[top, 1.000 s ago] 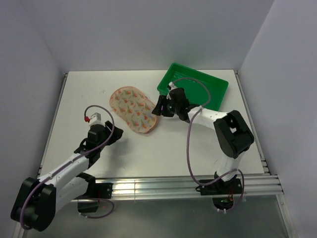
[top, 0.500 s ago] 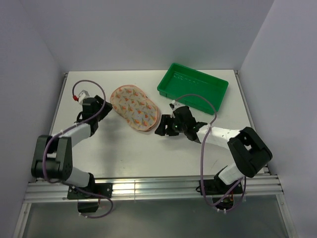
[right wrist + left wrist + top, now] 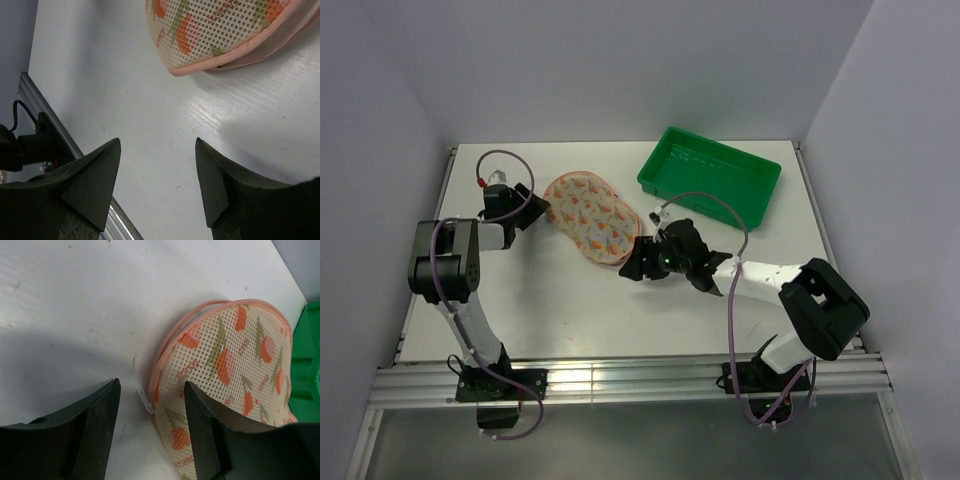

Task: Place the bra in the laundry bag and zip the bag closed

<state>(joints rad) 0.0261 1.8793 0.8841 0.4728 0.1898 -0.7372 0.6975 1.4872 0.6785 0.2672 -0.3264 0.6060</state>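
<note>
The laundry bag [image 3: 592, 220] lies on the white table, its two peach-pink mesh halves folded together. The bra is not visible in any view. My left gripper [image 3: 532, 209] is open and empty at the bag's left end. In the left wrist view the bag [image 3: 235, 355] lies past my right finger, and a small white zip pull [image 3: 145, 401] sits between the fingertips [image 3: 205, 430]. My right gripper [image 3: 632, 266] is open and empty just off the bag's near right end. The bag's rim [image 3: 220, 30] shows at the top of the right wrist view.
A green plastic tray [image 3: 757, 187] stands at the back right of the table and looks empty. Grey walls close in on three sides. The metal front rail [image 3: 35, 95] runs along the table's near edge.
My left arm swung from the near left up to the bag's left end. My right gripper moved from the tray's edge down to the bag's near right end. The bag stayed put.
</note>
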